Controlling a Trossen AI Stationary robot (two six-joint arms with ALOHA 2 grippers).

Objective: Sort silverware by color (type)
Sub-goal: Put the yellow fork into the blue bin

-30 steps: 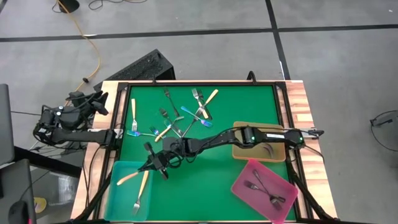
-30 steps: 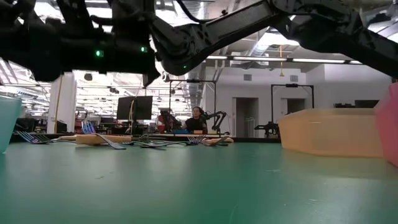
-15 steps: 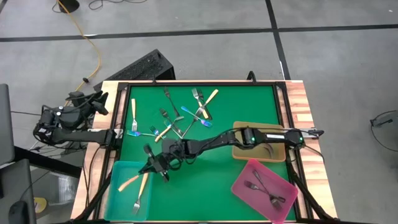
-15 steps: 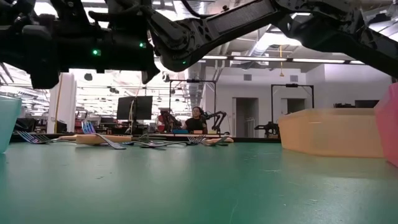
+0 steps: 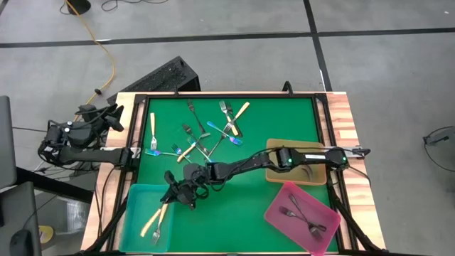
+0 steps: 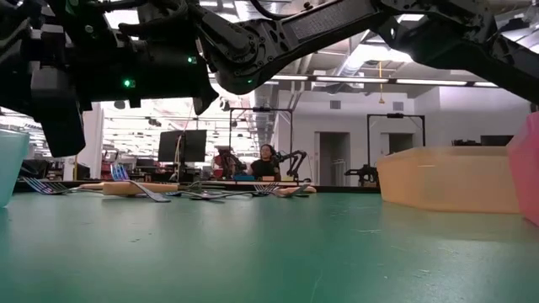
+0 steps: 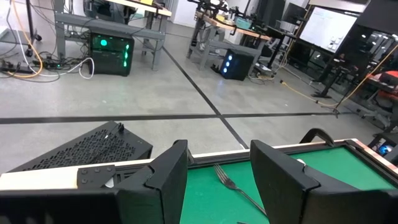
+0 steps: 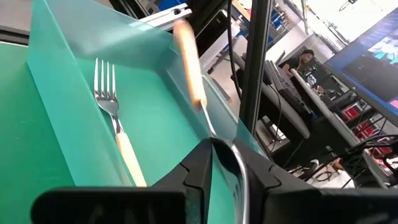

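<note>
Covering the table, green mat (image 5: pixel 242 206), grey concrete floor (image 5: pixel 234 18)

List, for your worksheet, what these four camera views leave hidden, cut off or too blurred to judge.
- Right gripper: its fingertip gap is too small in the high view; in the right wrist view a cream-handled fork near it is motion-blurred, so contact is unclear.
- Tan tray: the right arm covers part of its contents.
- Teal tray: cut off by the low view's edge.
- Pile of forks: too distant in the low view to sort.

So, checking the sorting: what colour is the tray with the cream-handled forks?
Teal tray, best seen in the right wrist view.
</note>
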